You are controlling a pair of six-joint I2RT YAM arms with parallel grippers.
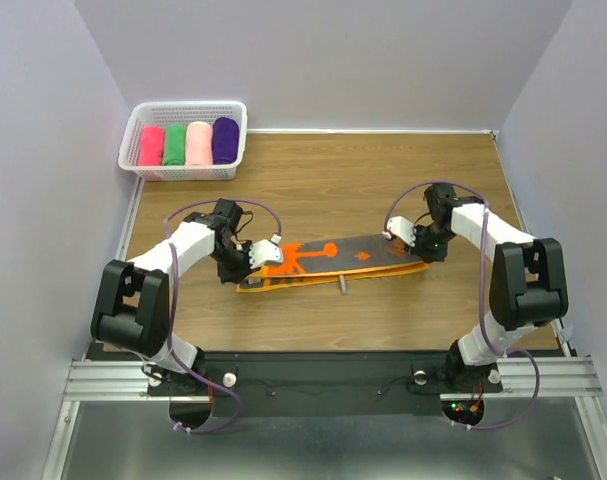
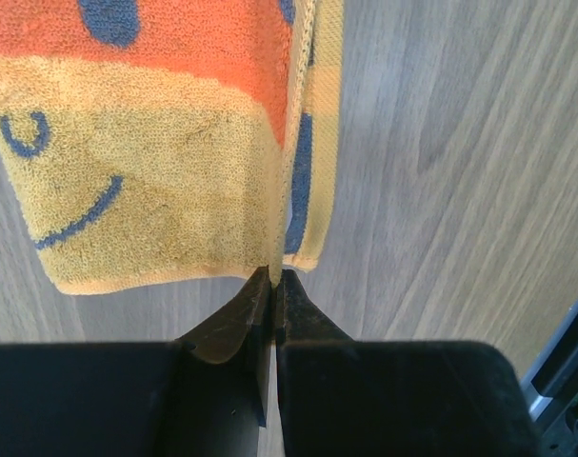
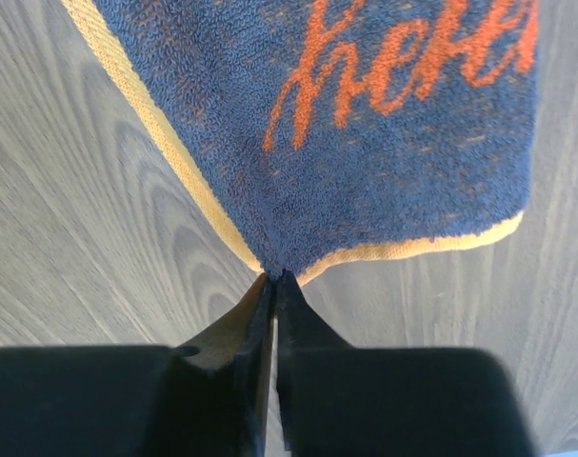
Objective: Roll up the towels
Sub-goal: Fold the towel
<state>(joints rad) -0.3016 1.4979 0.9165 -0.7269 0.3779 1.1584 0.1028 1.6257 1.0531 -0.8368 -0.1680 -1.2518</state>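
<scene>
- The printed towel (image 1: pixel 333 260) is seen as a long strip: navy with orange lettering at one end, yellow-orange with blue marks at the other.
- Its left end is pinched in the closed left gripper (image 1: pixel 266 258), and its right corner is clamped in the right gripper (image 1: pixel 401 236) — the cloth is stretched between them across the middle of the table.
- The wooden table (image 1: pixel 383 170) is enclosed by pale walls (image 1: pixel 333 60). Four rolls (image 1: pixel 188 143) — hot-pink, green, pale pink and purple — are packed side by side in a white basket (image 1: pixel 188 106) at the far left corner.

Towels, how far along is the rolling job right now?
Done: a pink roll, green roll, pale pink roll and purple roll sit in the basket. In hand: the left gripper and right gripper each pinch an end of the orange and dark blue towel, stretched between them, unrolled. Left: rolling that towel.
</scene>
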